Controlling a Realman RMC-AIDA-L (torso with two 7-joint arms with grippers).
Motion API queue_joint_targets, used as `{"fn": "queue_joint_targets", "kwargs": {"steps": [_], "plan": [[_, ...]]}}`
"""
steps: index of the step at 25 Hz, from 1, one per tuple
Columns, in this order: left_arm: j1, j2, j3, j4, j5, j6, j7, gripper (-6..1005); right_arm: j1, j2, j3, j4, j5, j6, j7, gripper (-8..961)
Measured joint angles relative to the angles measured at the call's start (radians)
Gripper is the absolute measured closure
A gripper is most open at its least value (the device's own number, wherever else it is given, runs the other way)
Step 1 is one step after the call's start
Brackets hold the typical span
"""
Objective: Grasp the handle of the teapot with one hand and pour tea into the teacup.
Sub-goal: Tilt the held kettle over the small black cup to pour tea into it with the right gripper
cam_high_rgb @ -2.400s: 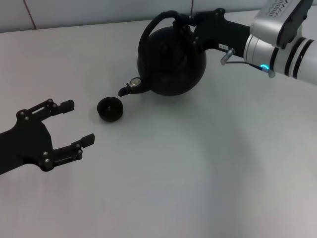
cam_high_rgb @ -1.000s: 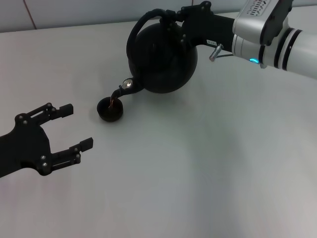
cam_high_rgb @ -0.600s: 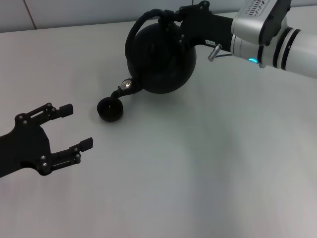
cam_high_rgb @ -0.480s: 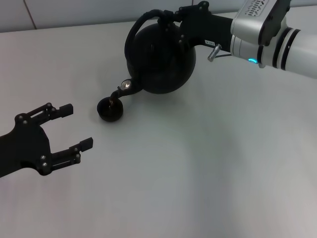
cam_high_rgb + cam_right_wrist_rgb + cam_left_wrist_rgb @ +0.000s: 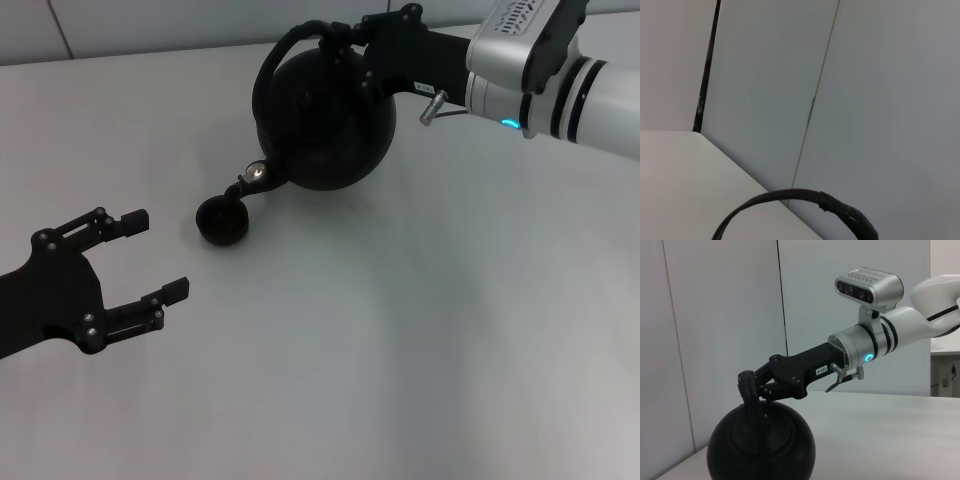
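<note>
Hovering nearest over the white table [image 5: 400, 330], the left gripper [image 5: 150, 255] has its black fingers spread apart, grasping nothing. Beyond it sits the teacup [image 5: 222, 220], a tiny dark low bowl, with the silvery-tipped spout just above its rim. Farther back, the round-bellied matte black teapot [image 5: 325, 120] tilts toward the cup, its arched rope-like handle [image 5: 285, 50] clamped by the right gripper [image 5: 365, 45].
</note>
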Motion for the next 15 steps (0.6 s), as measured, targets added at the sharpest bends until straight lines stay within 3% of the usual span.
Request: {"fn": "queue_joint_targets", "kwargs": {"steps": [15], "plan": [[-0.005, -0.008, 0.0, 0.005, 0.03, -0.005, -0.003, 197, -0.002, 0.0, -0.01, -0.002, -0.015, 0.016, 0.0, 814]]}}
